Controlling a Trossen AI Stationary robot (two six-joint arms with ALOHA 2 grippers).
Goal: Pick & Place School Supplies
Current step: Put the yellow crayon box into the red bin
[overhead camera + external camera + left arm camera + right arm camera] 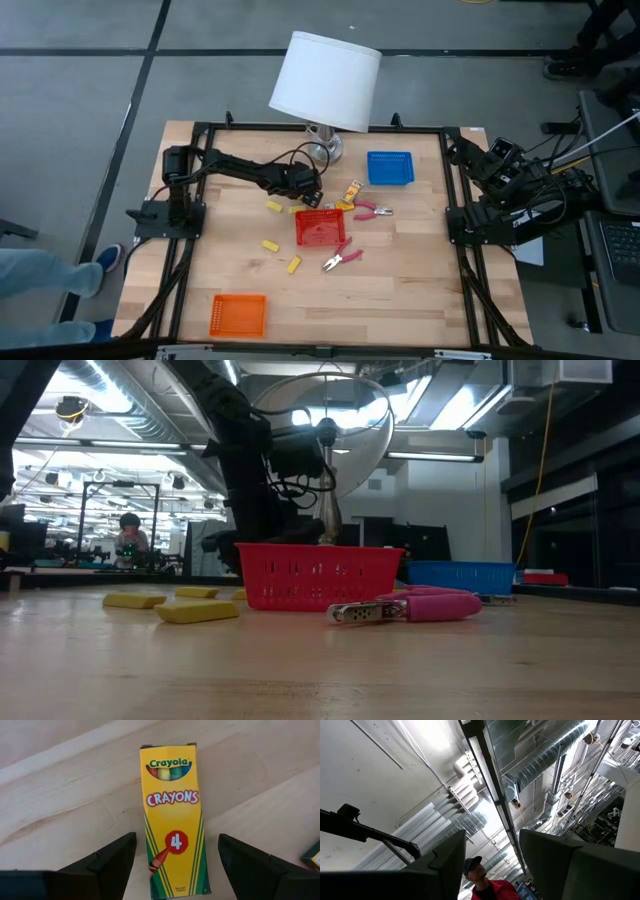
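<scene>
Left gripper [172, 862] is hovering with jaws wide, straddling the yellow cardboard crayon box [173, 815], box bottom cut off at frame edge. Right gripper [492, 865] is sitting parked far right, jaws apart, empty, pointing ceilingward.

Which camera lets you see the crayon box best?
The left wrist view: the crayon box lies flat on the wood right between the left gripper's open fingers, with its label readable. From the high view nothing can be surely told as this box. The low and right wrist views don't show it.
</scene>
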